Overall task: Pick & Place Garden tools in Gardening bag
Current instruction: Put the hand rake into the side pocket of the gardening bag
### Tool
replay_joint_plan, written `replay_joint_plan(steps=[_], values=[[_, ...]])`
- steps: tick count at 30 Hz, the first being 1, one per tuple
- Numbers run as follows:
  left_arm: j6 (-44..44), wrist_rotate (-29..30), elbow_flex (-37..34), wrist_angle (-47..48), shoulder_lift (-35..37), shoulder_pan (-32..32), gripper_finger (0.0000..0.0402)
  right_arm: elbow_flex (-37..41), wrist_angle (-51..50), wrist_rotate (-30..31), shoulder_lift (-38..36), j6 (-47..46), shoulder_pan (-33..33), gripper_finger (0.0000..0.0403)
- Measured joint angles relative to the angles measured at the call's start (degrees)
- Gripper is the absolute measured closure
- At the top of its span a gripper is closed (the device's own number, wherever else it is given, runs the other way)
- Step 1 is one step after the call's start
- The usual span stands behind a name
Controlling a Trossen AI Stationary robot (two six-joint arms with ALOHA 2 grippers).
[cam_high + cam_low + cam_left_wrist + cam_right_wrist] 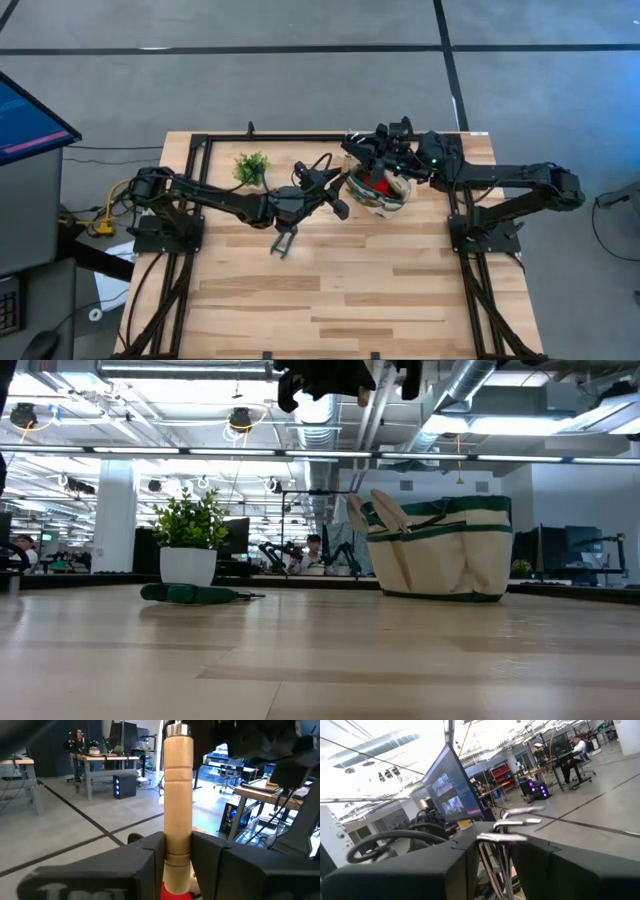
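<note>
The left claw [177, 857] is clamped on a wooden-handled tool [178, 795] beside the gardening bag [381, 190] at the table's [330, 300] far side. The right claw [492, 855] is at the same tool's metal tines [512, 822] above it, its grip unclear. In my judgement, handing the tool over to the right claw comes next.

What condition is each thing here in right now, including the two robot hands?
Left gripper: shut on a wooden-handled tool, held upright.
Right gripper: its fingers flank the metal prongs of the same tool; grip unclear.
Gardening bag: upright on the table, top open, something red inside.
Potted plant: standing upright.
Green tool: lying flat on the table by the plant.
</note>
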State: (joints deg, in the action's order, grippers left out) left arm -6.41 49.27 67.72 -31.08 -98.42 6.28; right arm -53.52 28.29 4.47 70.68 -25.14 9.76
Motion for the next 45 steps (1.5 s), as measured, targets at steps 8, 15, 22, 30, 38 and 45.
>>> replay_joint_plan(steps=[8,15,22,30,38,45], values=[[0.0,0.4,0.0,1.1,0.1,0.1,0.0341,-0.4,0.6,0.4,1.9,-0.9,0.1,0.0347],[0.2,-0.4,0.3,0.9,0.2,0.2,0.0341,-0.4,-0.6,1.4,-0.1,2.7,0.0,0.0392],[0.3,-1.6,0.2,1.1,0.3,0.1,0.0328,-0.4,-5.1,1.4,-2.4,3.4,0.0,0.0397],[-0.4,-3.7,-0.1,0.8,0.1,0.0,0.0317,-0.7,-4.7,0.4,-2.7,3.9,0.0,0.0400],[-4.4,-4.3,-0.1,0.4,0.4,0.1,0.0316,-0.6,-5.7,-0.1,-3.6,5.4,0.3,0.0401],[-4.7,-5.6,0.0,0.0,2.5,0.1,0.0316,-0.6,-10.3,-0.2,-7.7,6.9,1.8,0.0402]])
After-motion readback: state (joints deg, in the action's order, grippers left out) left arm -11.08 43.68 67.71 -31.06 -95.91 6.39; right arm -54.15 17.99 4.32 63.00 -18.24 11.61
